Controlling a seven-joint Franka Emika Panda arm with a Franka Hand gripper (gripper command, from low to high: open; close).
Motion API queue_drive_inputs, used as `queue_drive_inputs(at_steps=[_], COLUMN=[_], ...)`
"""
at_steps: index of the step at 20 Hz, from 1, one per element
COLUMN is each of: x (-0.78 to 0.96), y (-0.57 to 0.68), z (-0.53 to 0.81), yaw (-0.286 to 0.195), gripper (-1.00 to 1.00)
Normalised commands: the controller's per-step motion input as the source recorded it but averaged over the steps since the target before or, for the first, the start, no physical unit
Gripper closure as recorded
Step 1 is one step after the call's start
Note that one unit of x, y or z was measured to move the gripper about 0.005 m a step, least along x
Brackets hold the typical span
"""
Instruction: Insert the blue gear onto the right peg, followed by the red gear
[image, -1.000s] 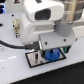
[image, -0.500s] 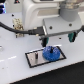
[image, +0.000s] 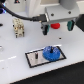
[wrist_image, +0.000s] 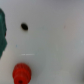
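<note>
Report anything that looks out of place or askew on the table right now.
Nothing stands out. The blue gear lies flat on the plate. The red gear rests on the table behind the gripper, which hangs open above the table.

— What's the setting?
— A white table (image: 15, 52), glossy, with soft bright reflections on it (light from above, apparently).
— And behind?
— Blurred clutter along the far edge; nothing there can be made out.
</note>
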Motion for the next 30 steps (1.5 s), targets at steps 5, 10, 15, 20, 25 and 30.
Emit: queue_drive_inputs(at_steps=[5,10,15,20,25,30], x=[-0.64,-0.66,-0.63,-0.45,-0.35,-0.4], y=[0.39,0.35,0.29,0.26,0.18,0.03], z=[-0.03,-0.07,-0.2,-0.31,-0.39,-0.38], yaw=[0.0,0.0,0.0,0.0,0.0,0.0], gripper=[-1.0,-1.0,-1.0,-1.0,-1.0,-1.0])
